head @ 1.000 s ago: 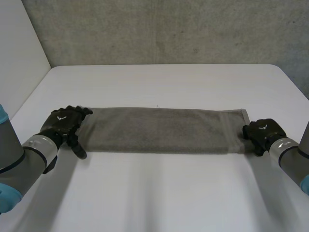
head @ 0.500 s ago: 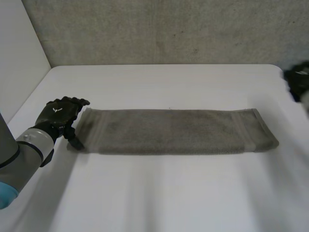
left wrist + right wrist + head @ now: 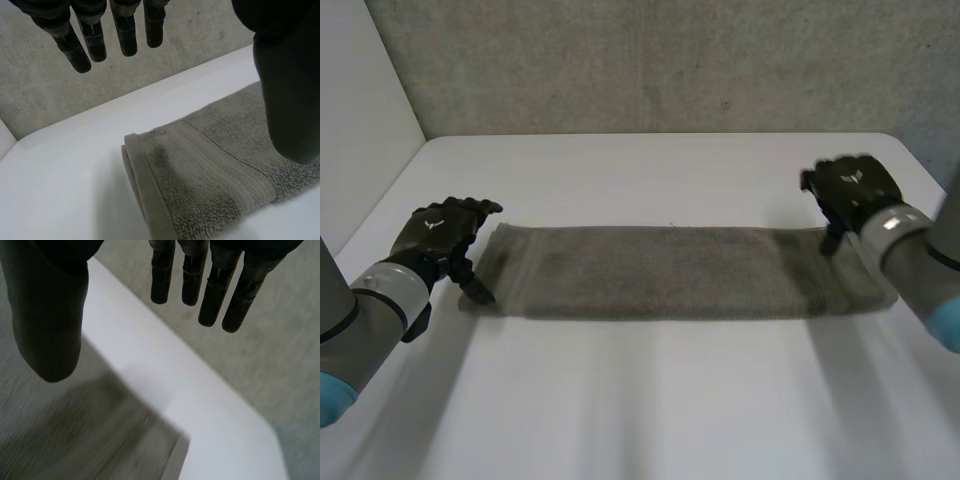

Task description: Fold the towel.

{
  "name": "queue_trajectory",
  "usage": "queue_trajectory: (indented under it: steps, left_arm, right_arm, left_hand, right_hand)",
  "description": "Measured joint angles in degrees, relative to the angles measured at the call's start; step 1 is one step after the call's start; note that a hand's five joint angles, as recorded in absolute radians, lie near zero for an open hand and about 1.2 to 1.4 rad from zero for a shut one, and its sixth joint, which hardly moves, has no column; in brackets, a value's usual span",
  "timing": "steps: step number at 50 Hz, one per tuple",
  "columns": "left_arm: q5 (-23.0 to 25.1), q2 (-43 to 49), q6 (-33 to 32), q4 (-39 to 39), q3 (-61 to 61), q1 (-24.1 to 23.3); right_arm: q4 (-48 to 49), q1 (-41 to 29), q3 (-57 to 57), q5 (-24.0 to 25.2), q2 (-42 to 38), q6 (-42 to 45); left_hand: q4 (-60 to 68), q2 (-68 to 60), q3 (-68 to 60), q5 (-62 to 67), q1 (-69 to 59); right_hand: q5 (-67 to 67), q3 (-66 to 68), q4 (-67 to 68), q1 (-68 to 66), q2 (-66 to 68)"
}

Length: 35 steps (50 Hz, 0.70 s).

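White table (image 3: 650,400), grey towel (image 3: 670,272) folded into a strip, concrete wall (image 3: 650,60) behind

- In the head view the right arm (image 3: 920,275) lies across the right end of the towel (image 3: 660,272) and hides its back corner there.
- In the left wrist view the left hand (image 3: 287,85) covers a stretch of towel with its thumb, and the frame edge cuts off the rest of the towel.
- In the right wrist view the right hand (image 3: 47,315) hides part of the towel's end behind its thumb.

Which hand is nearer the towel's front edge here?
Left. The left hand is beside the towel at its left end, thumb reaching toward the front corner; the right hand is by the back right corner.
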<state>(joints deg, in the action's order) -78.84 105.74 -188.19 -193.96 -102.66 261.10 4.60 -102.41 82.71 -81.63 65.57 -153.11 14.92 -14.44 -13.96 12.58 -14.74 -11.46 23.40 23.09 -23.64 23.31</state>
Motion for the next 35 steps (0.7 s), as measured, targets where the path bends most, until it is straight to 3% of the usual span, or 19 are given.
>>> queue_trajectory:
  steps: [5,12,32,35]
  left_arm:
    - [-0.03,0.15,0.19,-0.02,-0.54,-0.42]
    - [-0.02,0.10,1.29,-0.06,-1.06,-0.54]
    - [0.02,0.30,1.78,-0.11,-1.42,-0.50]
    - [0.01,0.33,1.77,-0.11,-1.45,-0.53]
  right_arm:
    - [0.87,6.38,8.29,5.64,1.31,-0.99]
    - [3.24,10.10,12.74,8.20,0.95,0.09]
    - [4.76,14.13,11.90,9.01,-4.62,5.18]
    - [4.71,14.35,11.48,9.01,-5.69,5.45]
  left_hand:
    - [0.00,0.00,0.00,0.00,0.01]
    - [0.00,0.00,0.00,0.00,0.03]
    - [0.00,0.00,0.00,0.00,0.05]
    - [0.00,0.00,0.00,0.00,0.05]
  right_hand:
    - [0.00,0.00,0.00,0.00,0.00]
    - [-0.97,0.01,0.01,-0.01,0.01]
    - [-15.29,12.96,13.37,-12.97,12.77]
    - [-22.11,20.02,20.31,-19.96,20.42]
